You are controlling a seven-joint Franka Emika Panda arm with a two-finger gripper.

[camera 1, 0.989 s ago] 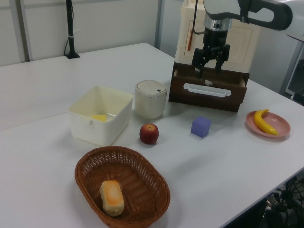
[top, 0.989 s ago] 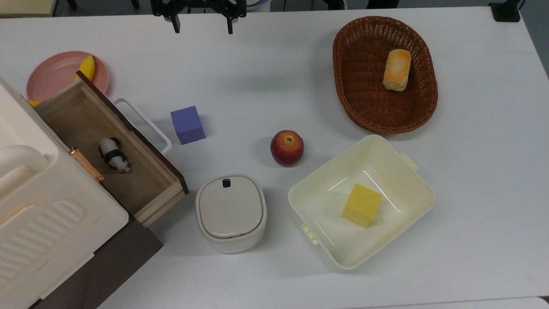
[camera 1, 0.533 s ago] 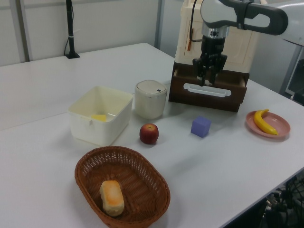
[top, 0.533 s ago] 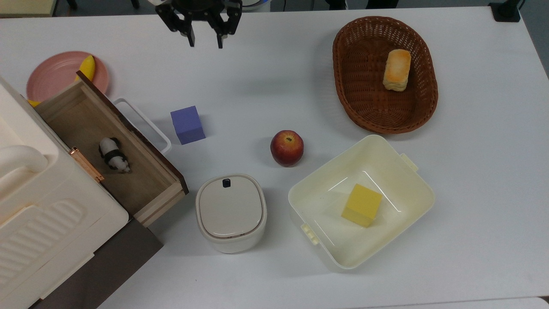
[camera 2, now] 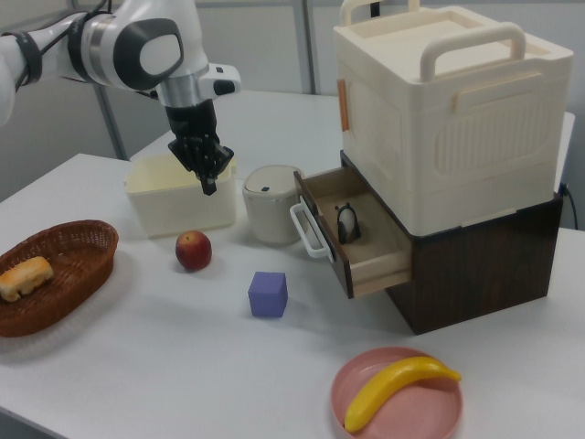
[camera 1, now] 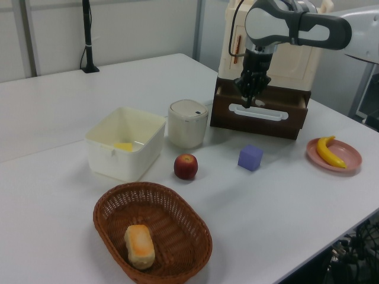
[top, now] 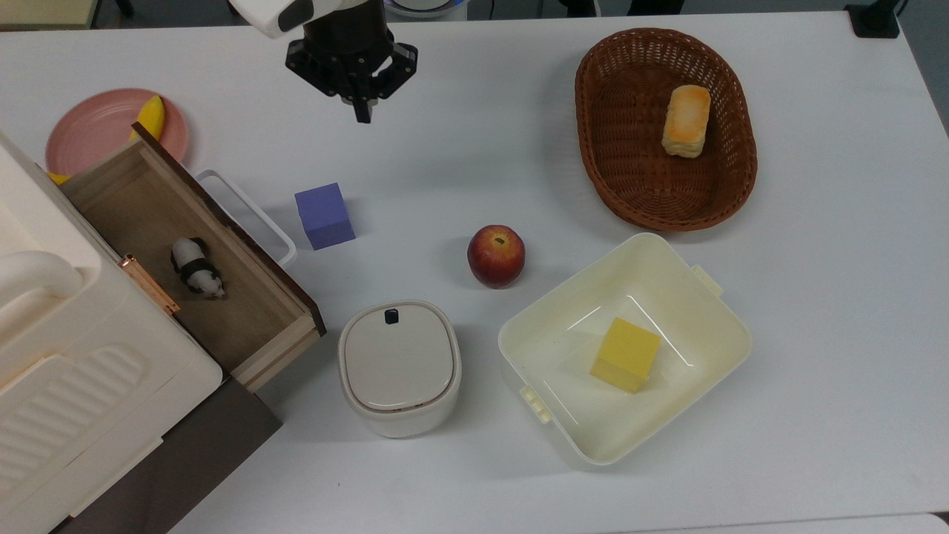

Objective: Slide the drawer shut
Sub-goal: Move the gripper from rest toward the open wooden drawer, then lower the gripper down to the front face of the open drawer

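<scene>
Drawer (top: pixel 185 252) pulled well out of cabinet (camera 2: pixel 448 119), stiff wooden box with toy panda (top: pixel 196 276) inside, likely light and easy-sliding, best pushed flat on dark front beside handle (top: pixel 248 215); gripper (top: pixel 362 111) well apart, jaws pressed together.

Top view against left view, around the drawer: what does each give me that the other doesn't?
Top view: the inside of the open drawer, with a panda toy on its floor. Left view: the drawer's dark front and white handle face on, with the gripper overlapping them in the picture, jaws together. Both: the drawer pulled out of the cabinet, and the purple cube on the table before it.
</scene>
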